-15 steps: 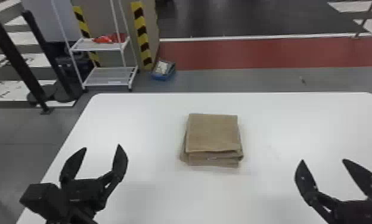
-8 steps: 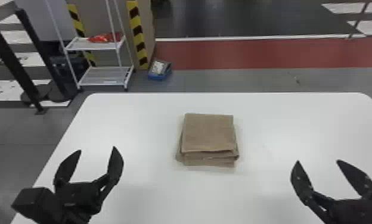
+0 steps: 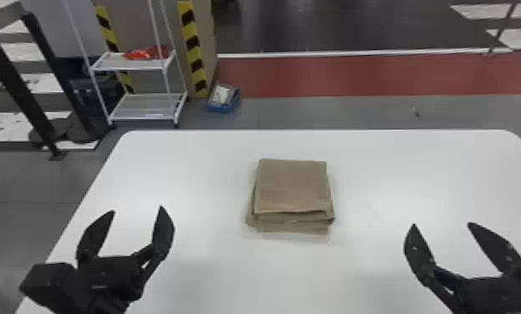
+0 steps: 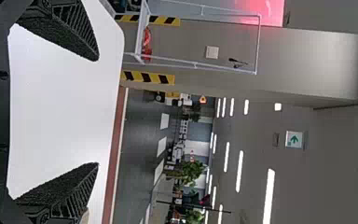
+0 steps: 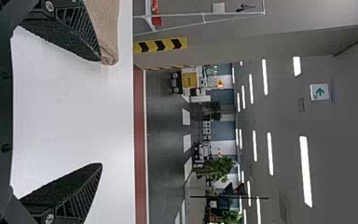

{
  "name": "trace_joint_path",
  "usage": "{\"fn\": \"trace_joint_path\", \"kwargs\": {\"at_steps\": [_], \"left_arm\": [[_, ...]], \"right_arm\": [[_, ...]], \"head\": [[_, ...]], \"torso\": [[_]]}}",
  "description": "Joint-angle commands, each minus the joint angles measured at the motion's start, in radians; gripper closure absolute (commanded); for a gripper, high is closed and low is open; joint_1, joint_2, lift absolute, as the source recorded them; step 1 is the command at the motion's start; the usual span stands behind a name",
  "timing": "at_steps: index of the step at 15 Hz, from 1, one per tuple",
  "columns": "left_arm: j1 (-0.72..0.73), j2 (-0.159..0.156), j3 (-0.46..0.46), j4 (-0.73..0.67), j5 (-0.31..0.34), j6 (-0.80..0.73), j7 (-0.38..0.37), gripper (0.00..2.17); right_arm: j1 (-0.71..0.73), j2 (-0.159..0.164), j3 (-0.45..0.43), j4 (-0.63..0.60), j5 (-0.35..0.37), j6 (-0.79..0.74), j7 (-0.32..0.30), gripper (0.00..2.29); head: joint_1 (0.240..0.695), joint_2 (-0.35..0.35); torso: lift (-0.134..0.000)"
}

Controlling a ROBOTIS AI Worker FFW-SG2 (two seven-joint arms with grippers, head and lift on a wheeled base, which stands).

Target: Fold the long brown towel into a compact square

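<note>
Several brown layers make up the towel (image 3: 291, 188), a squarish pad lying flat just below and right of the head view's centre. Its top layer looks smooth; lower edges jut out unevenly along the bottom and at the lower left corner. Around it spreads the white table (image 3: 397, 179). At lower left, the left gripper (image 3: 137, 209) has its fingers wide apart, holding nothing; at lower right, the right gripper (image 3: 443, 225) is likewise spread and holds nothing. A white rack (image 3: 124, 63) stands upper left.

Red floor strip (image 3: 355, 76) behind white table (image 3: 397, 167)
</note>
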Motion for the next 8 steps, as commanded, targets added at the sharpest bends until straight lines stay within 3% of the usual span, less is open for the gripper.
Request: {"fn": "trace_joint_path", "kwargs": {"at_steps": [1,8], "left_arm": [[0.0,0.0,0.0,0.002,-0.003,0.0,0.0,0.07],[0.0,0.0,0.0,0.002,-0.003,0.0,0.0,0.07]], "right_arm": [[0.0,0.0,0.003,-0.001,0.002,0.001,0.001,0.08],[-0.003,0.0,0.015,0.0,0.014,0.001,-0.001,0.08]], "head": [[0.695,0.08],[0.695,0.09]], "torso": [[-0.123],[-0.123]]}}
